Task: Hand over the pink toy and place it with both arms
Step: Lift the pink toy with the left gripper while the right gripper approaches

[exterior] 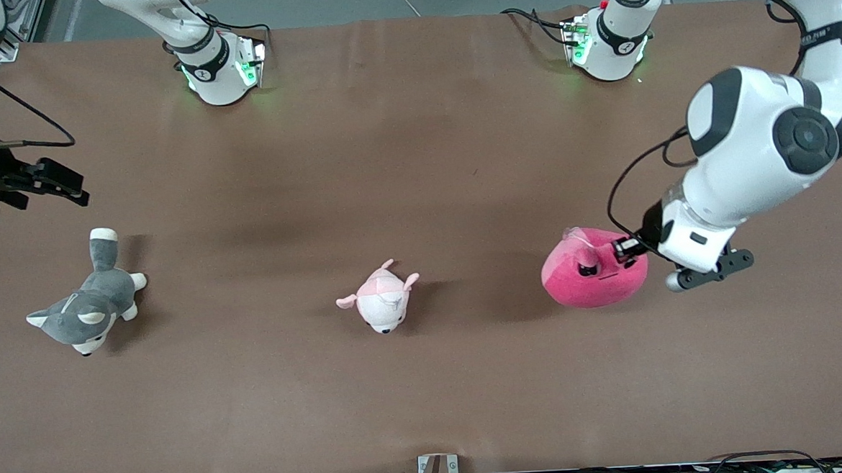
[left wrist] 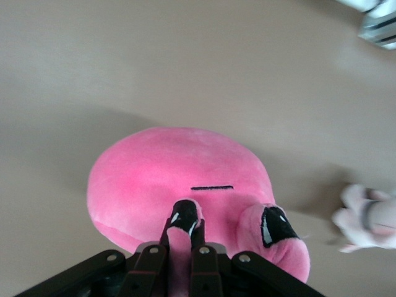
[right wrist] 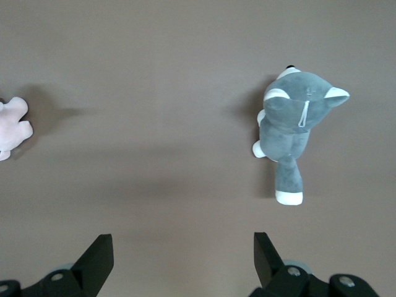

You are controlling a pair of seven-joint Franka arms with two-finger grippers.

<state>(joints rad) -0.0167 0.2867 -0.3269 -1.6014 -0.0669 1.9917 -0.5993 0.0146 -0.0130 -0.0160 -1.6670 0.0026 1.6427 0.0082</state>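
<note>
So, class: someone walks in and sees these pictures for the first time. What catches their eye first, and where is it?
The round hot-pink plush toy toward the left arm's end of the table, with the left gripper shut on a nub of it. Next, the small pale pink-and-white plush animal mid-table and the grey-and-white husky plush toward the right arm's end, where the right gripper waits open above the table.

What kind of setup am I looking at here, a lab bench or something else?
Likely a robotics lab bench: two arm bases bolted to a brown-covered table, cables along its edge, and only plush toys on it, the pink toy pinched by the left gripper.
</note>
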